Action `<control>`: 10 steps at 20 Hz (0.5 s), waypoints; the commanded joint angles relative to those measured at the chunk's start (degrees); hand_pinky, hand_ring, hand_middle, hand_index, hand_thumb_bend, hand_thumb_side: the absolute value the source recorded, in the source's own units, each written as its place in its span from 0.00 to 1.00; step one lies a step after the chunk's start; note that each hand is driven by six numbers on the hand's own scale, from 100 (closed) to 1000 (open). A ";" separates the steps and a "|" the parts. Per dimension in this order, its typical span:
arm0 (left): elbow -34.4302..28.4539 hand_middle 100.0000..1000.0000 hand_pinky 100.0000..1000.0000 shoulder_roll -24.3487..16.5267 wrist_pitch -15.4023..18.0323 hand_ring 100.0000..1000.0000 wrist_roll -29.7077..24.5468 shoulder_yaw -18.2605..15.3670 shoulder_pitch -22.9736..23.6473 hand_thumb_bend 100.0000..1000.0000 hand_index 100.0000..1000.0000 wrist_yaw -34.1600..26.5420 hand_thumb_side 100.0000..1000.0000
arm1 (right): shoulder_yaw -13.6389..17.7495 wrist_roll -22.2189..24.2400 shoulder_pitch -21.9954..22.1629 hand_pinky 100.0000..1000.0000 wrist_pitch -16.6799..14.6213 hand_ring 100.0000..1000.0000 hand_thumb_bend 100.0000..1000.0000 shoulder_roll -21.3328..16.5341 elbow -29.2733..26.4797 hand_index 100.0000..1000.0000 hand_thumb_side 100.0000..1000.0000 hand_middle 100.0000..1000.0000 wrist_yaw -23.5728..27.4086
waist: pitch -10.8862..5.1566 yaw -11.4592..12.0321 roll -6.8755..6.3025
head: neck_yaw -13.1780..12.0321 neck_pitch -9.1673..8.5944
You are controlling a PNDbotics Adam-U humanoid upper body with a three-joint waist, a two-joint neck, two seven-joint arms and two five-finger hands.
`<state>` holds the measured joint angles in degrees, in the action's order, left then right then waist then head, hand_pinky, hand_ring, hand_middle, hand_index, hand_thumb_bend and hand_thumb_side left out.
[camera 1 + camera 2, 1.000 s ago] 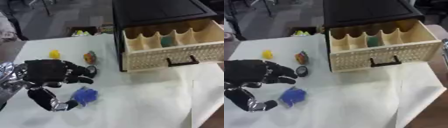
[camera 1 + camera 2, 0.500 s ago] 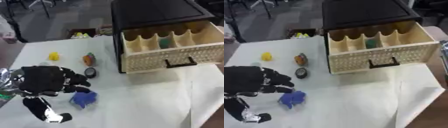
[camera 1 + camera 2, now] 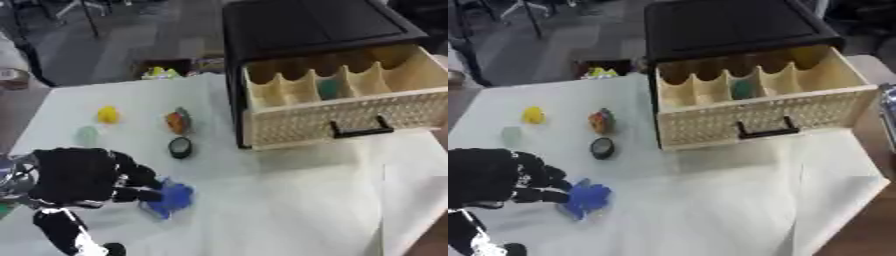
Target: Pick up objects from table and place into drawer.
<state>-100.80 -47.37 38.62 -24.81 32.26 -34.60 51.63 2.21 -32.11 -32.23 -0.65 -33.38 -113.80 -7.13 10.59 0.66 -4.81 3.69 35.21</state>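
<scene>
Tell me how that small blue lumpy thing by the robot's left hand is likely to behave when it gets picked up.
The small blue lumpy object looks little beside the left hand, so it is probably light. Its uneven outline suggests it will not roll, though it may shift between the fingers. Whether it is soft or stiff cannot be told.

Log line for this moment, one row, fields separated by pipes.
left hand: fingers above blue object, open | right hand: not in view | drawer: open, green item inside | table: yellow, orange, black round objects
</scene>
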 commanded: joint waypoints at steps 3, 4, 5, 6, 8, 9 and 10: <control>0.89 0.84 0.71 -2.52 13.34 0.87 -9.73 -1.19 0.50 0.32 1.00 4.23 1.00 | 0.75 -0.06 -0.62 0.32 0.08 0.49 0.01 -0.70 -0.79 0.67 0.57 0.43 0.31 | -0.86 -0.02 0.33 | 0.12 -0.45; 1.04 0.85 0.72 -2.55 13.34 0.88 -8.93 -1.16 0.65 0.32 1.00 5.13 0.99 | 0.76 -0.04 -0.62 0.32 0.09 0.49 0.01 -0.67 -0.79 0.67 0.57 0.43 0.32 | -0.85 -0.02 0.36 | 0.11 -0.46; 1.20 0.85 0.72 -2.58 13.34 0.88 -8.09 -1.13 0.76 0.31 1.00 6.10 0.97 | 0.77 -0.04 -0.64 0.32 0.08 0.49 0.00 -0.63 -0.79 0.67 0.57 0.43 0.32 | -0.84 -0.03 0.39 | 0.08 -0.46; 1.41 0.86 0.72 -2.61 13.34 0.88 -7.20 -1.07 0.90 0.30 1.00 7.10 0.95 | 0.78 -0.04 -0.66 0.32 0.08 0.49 0.00 -0.60 -0.79 0.67 0.57 0.43 0.34 | -0.83 -0.04 0.42 | 0.06 -0.46; 1.91 0.89 0.72 -2.58 13.34 0.89 -5.22 -0.97 1.17 0.28 1.00 9.12 0.91 | 0.79 -0.03 -0.63 0.32 0.07 0.49 0.01 -0.58 -0.79 0.67 0.57 0.43 0.34 | -0.82 -0.05 0.46 | 0.02 -0.47; 2.20 0.90 0.71 -2.46 13.34 0.90 -3.97 -1.00 1.31 0.27 1.00 9.94 0.89 | 0.80 -0.01 -0.60 0.32 0.10 0.49 0.01 -0.55 -0.79 0.67 0.57 0.43 0.36 | -0.82 -0.05 0.48 | 0.00 -0.46; 2.48 0.90 0.71 -2.35 13.34 0.90 -2.67 -1.01 1.42 0.27 1.00 10.70 0.89 | 0.80 0.02 -0.59 0.32 0.12 0.49 0.01 -0.52 -0.79 0.67 0.57 0.43 0.37 | -0.82 -0.04 0.48 | -0.01 -0.48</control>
<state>-98.29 -47.84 43.22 -20.22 32.23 -32.69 61.21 2.46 -32.12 -32.22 -0.62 -33.13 -113.80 -7.10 10.59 0.66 -4.50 3.68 35.20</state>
